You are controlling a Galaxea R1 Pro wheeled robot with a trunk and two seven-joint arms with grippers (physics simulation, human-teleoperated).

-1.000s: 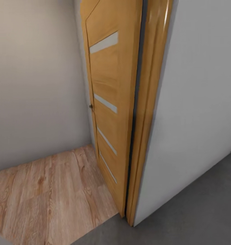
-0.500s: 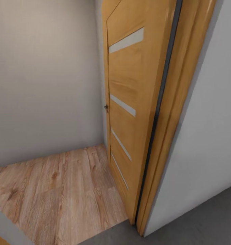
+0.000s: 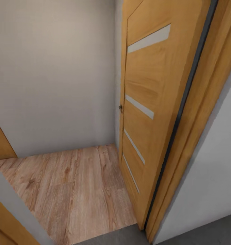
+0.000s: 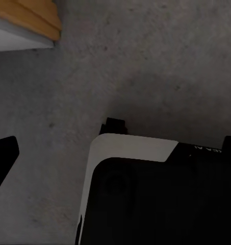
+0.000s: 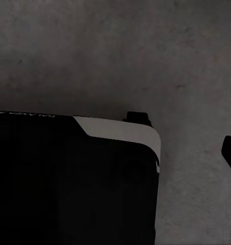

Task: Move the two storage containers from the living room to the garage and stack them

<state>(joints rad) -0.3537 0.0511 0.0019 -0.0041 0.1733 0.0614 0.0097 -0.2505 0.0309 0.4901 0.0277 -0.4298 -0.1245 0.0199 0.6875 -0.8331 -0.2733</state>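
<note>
The two storage containers are out of view. I stand at a doorway: the garage's dark grey concrete floor [image 3: 200,234] runs under me and meets light wood planks [image 3: 71,190] beyond the threshold. In the left wrist view, my left gripper [image 4: 115,150] hangs over the concrete [image 4: 146,61], one dark finger [image 4: 4,155] at the picture's edge, nothing between the fingers. In the right wrist view, my right gripper [image 5: 115,153] also hangs over the concrete [image 5: 120,51], a finger [image 5: 230,153] at the edge, holding nothing.
An orange-brown wooden door [image 3: 146,112] with pale glass strips stands swung open against its frame [image 3: 193,136]. A white-grey wall [image 3: 214,190] is at the right, a beige wall [image 3: 54,78] lies ahead. Another wooden frame [image 3: 6,224] borders the opening at the lower left. My black-and-white base [image 4: 161,199] is below the arms.
The whole head view has shifted: the door and frame slid rightward in the picture, more beige wall and wood planks came into sight, and a second wooden frame appeared at the left.
</note>
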